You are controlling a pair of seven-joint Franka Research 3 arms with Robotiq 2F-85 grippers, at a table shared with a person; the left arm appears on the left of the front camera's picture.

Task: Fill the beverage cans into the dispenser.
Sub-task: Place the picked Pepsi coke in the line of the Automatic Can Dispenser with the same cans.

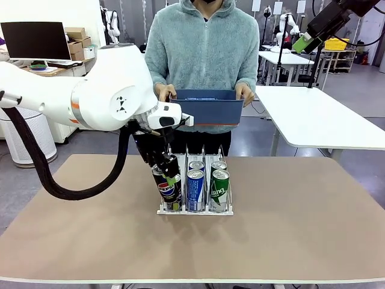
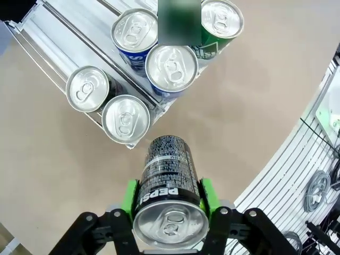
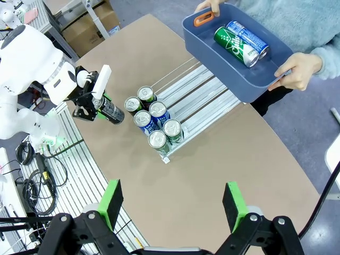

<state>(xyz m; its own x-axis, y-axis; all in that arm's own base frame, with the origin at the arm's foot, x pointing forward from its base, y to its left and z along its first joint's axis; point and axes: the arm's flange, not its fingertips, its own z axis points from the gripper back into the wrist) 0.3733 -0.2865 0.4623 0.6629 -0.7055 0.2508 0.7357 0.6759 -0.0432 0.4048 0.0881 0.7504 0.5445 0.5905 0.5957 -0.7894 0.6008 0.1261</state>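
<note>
Left gripper (image 2: 169,199) clenched on a Pepsi can (image 2: 166,164) at lower centre, dispenser (image 3: 204,100) mid-frame holding 6 cans (image 3: 151,119), right gripper (image 3: 172,194) spread wide at bottom, person's bin (image 3: 212,53) upper right with 2 cans (image 3: 241,42)

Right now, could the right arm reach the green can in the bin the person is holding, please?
Probably yes: the right end effector is open and empty, the bin is open-topped, and the green can lies uncovered, though a blue can crowds it.
</note>
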